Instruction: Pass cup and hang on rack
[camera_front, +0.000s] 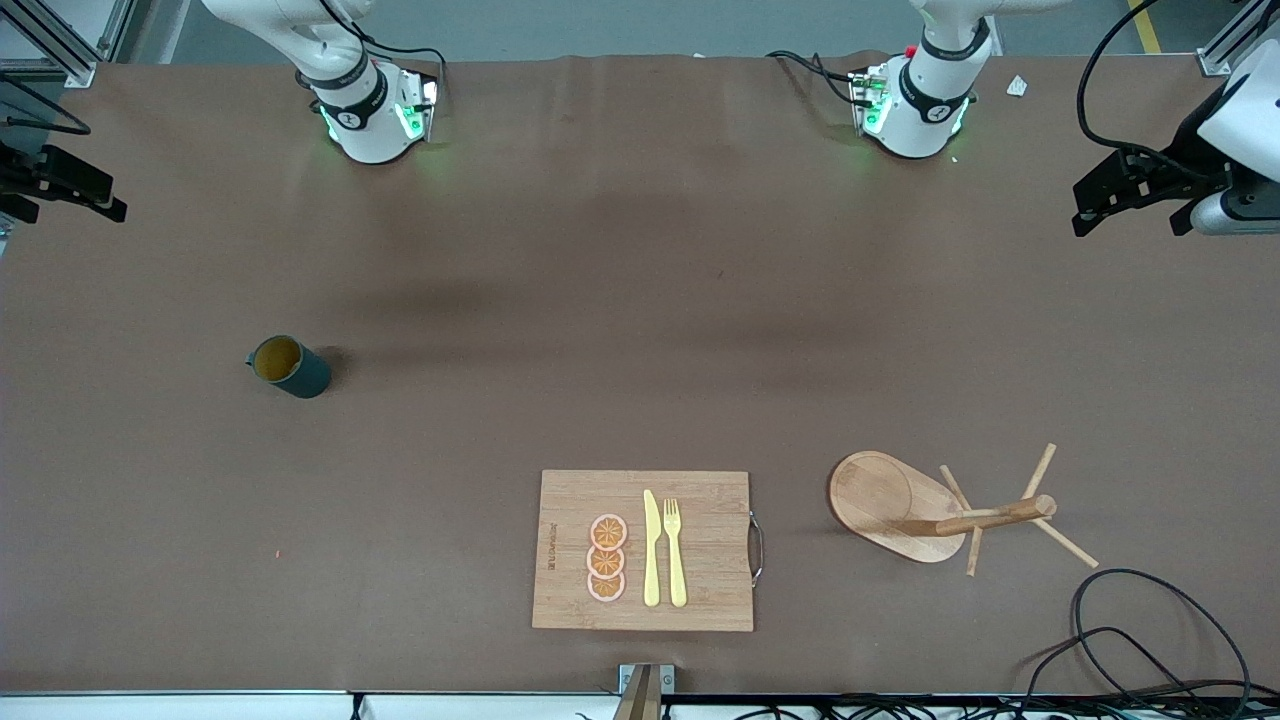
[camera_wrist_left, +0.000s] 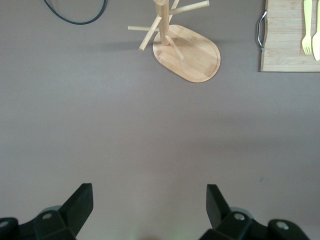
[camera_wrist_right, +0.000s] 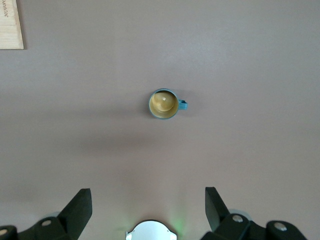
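The dark teal cup (camera_front: 289, 366) stands upright and alone on the brown table toward the right arm's end, its tan inside showing. In the right wrist view the cup (camera_wrist_right: 164, 104) lies well ahead of my right gripper (camera_wrist_right: 148, 200), which is open, empty and high over the table. The wooden rack (camera_front: 905, 508) stands on its oval base near the front edge toward the left arm's end. It also shows in the left wrist view (camera_wrist_left: 192, 52), well away from my left gripper (camera_wrist_left: 150, 200), which is open, empty and high up.
A wooden cutting board (camera_front: 700, 500) with a metal handle lies at the front middle and carries a yellow knife (camera_front: 651, 550), a fork (camera_front: 675, 550) and orange slices (camera_front: 607, 557). Black cables (camera_front: 1140, 640) loop by the front corner near the rack.
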